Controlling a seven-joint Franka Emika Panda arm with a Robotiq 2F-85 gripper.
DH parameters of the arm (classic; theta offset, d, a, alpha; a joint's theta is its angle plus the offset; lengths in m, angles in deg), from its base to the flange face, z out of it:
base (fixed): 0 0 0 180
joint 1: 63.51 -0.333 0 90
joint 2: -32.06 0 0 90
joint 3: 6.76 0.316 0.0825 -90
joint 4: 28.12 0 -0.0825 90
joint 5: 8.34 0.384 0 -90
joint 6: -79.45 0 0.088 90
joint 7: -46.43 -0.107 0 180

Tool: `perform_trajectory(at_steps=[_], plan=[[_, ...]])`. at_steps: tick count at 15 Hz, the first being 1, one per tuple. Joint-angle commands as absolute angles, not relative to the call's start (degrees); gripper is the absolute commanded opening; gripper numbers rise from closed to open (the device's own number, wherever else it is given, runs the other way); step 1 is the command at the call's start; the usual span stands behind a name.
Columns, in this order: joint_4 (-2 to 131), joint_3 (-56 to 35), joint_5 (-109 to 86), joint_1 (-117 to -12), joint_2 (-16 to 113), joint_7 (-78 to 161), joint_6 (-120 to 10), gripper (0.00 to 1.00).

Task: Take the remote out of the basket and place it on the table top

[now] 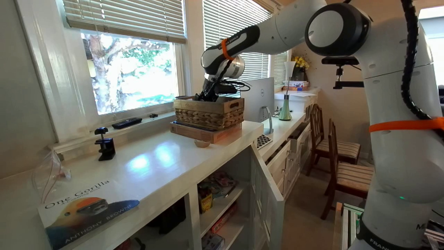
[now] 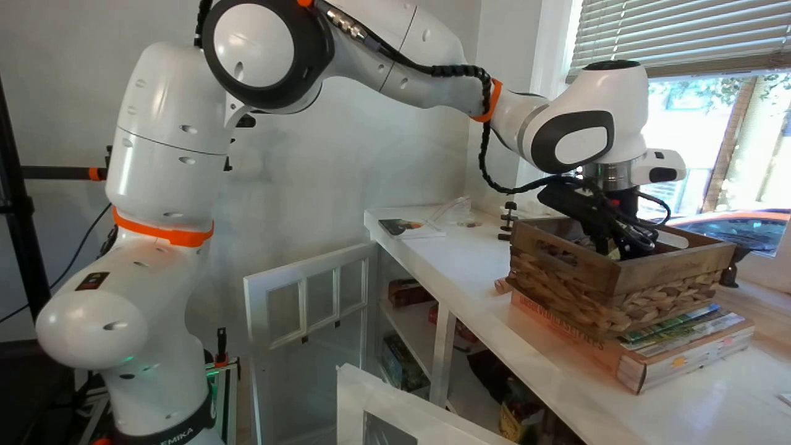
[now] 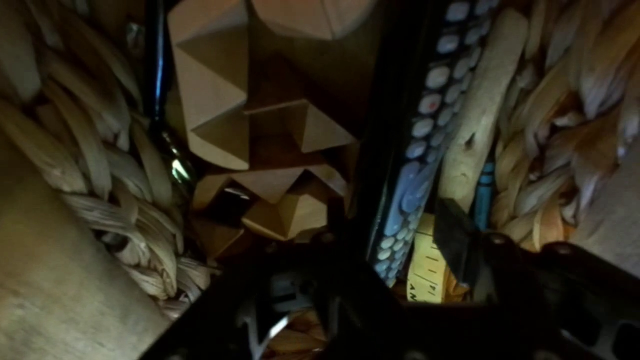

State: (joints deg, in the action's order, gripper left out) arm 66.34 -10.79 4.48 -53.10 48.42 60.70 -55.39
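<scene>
Wrist view, left to right: the woven side of the basket (image 3: 85,115) comes first, then a glossy dark rod (image 3: 159,75), then pale faceted wooden pieces (image 3: 215,85). Right of those is the remote (image 3: 419,131), tipped onto its long edge with its buttons turned to the right. The fingers (image 3: 454,240) are spread apart, one on each side of the near end of the remote. The right one stands clear of it, yellow measuring tape (image 3: 427,265) showing in the gap; the left one is in such shadow that I cannot tell whether it touches. Beyond the buttons a tan stick (image 3: 480,110) runs alongside, then come a blue crayon-like stick (image 3: 483,195) and the woven side again.

In an exterior view, left to right along the white worktop (image 1: 138,177) and windowsill (image 1: 152,121): a picture book (image 1: 86,215), a black clamp (image 1: 105,149), a black handset (image 1: 127,123) on the sill, then the basket, stacked above a flat box (image 1: 194,133). A small bowl (image 1: 202,143) sits near the box, on its near side, and a monitor (image 1: 256,99) stands farther right. In both exterior views the arm (image 2: 426,55) reaches down into the basket; the remote and the ends of the fingers cannot be made out behind its walls.
</scene>
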Motion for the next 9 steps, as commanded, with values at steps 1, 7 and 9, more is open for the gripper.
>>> perform_trajectory(at_steps=[1,7,9], plan=[[65.0,-10.2,5.8,-52.4,49.6,60.9,-55.4,0.2],[65.0,-10.4,5.7,-52.2,49.1,60.5,-55.3,0.05],[65.1,-10.4,6.0,-52.0,48.8,60.4,-55.3,0.06]])
